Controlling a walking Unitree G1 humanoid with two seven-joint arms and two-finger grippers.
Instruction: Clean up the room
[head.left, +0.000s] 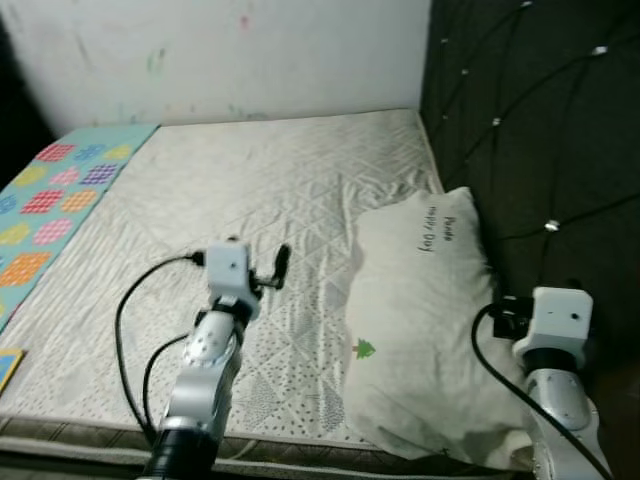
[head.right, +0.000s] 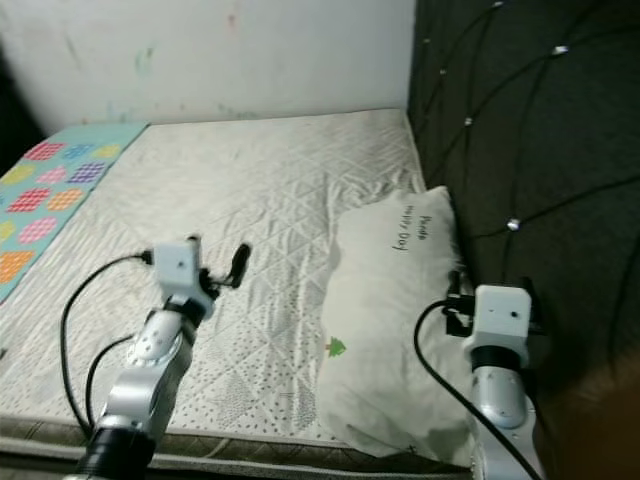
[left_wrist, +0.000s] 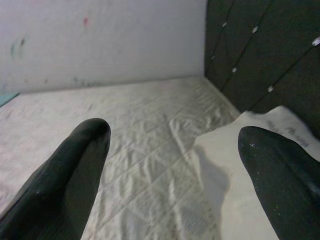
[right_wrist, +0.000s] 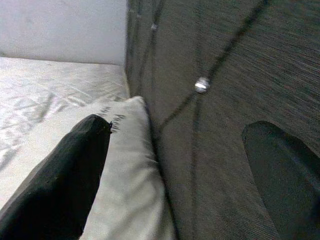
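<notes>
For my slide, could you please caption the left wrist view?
Open left gripper hovers over the quilted mattress, facing the white pillow by the headboard.

The mattress (head.left: 260, 200) under the left gripper (left_wrist: 170, 150) is creamy white, with stitched diamond lines and tiny dots. The gripper's fingers (left_wrist: 65, 175) are black and its arm is silver.

The pillow (head.left: 425, 320), between the two grippers, is white with small dark writing and a little green tree.

The headboard (right_wrist: 225, 75) next to the right gripper (right_wrist: 185, 165) is dark grey, with criss-cross lines and shiny silver buttons.

Far off past the left gripper lies a light blue mat (head.left: 55, 205) with pink, orange, yellow and purple checked squares.

The wall (head.left: 230, 50) is white with faint colour marks.
</notes>
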